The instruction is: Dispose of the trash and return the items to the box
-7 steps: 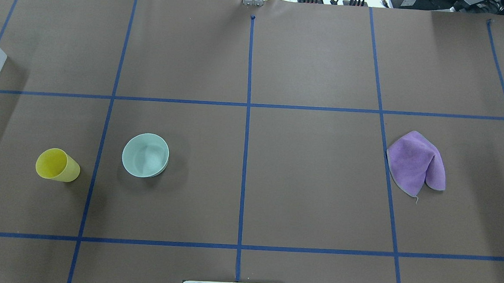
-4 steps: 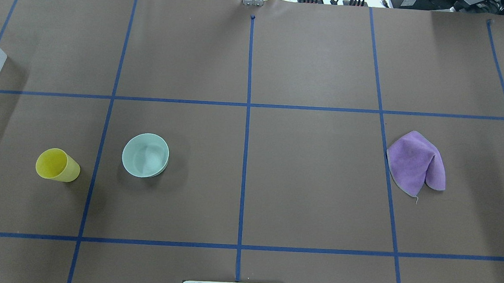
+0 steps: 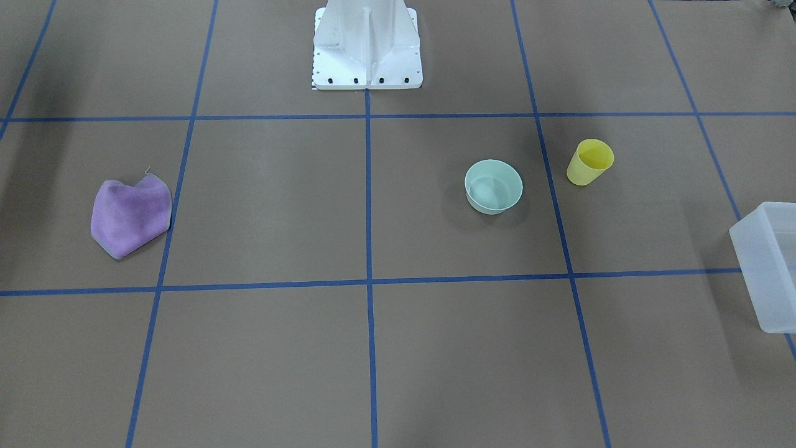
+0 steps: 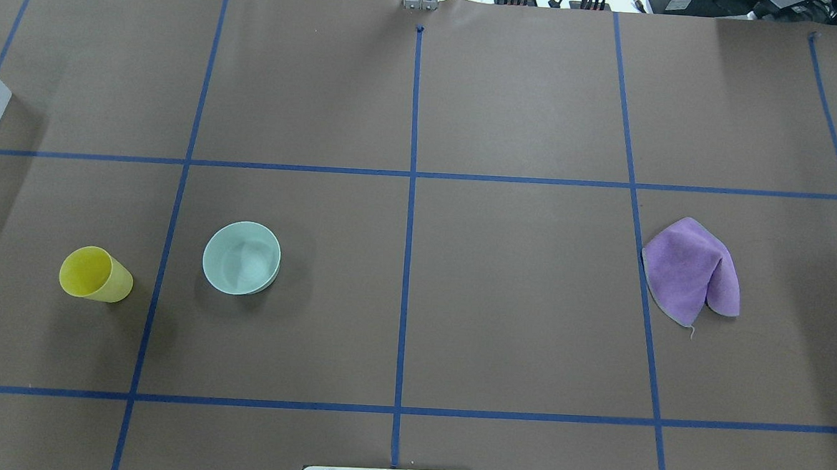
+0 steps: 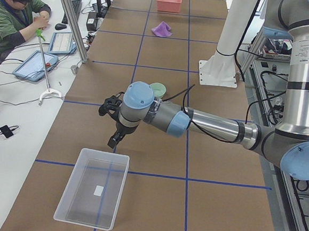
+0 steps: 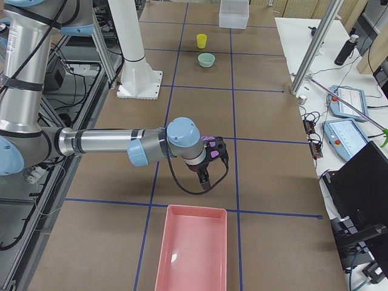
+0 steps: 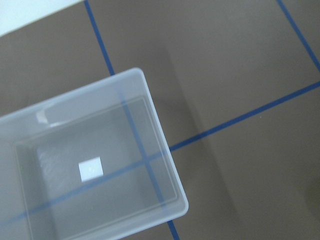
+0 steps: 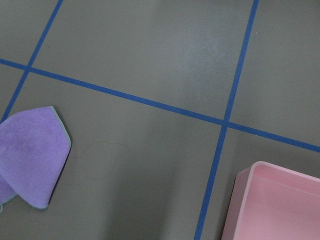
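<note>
1. Front-facing view: the mint bowl (image 3: 494,185) stands upright on the worktop (image 3: 261,205), in the robot's left half. A yellow cup (image 3: 589,162) is near it, and the frosted box (image 3: 768,267) sits farther out at that end. A purple cloth (image 3: 130,214) lies well apart in the other half
2. Overhead view: the bowl sits between the cup and the centre line; the box is a sliver at the left edge
3. Left-end view: the left arm (image 5: 207,125) reaches out high, its jaws hanging just past the box's far short wall. The bowl lies beyond them toward the middle, partly hidden by the wrist. The box's long axis runs along the worktop. I cannot tell how wide the jaws stand
4. Right-end view: the right arm (image 6: 103,142) hovers near a pink tray (image 6: 193,251), far from the bowl; its jaws cannot be judged either
5. Left wrist view: a box corner, holding only a white label (image 7: 91,169)
6. Right wrist view: cloth and tray corner, apart; the left arm looks the nearer one for the bowl
</note>
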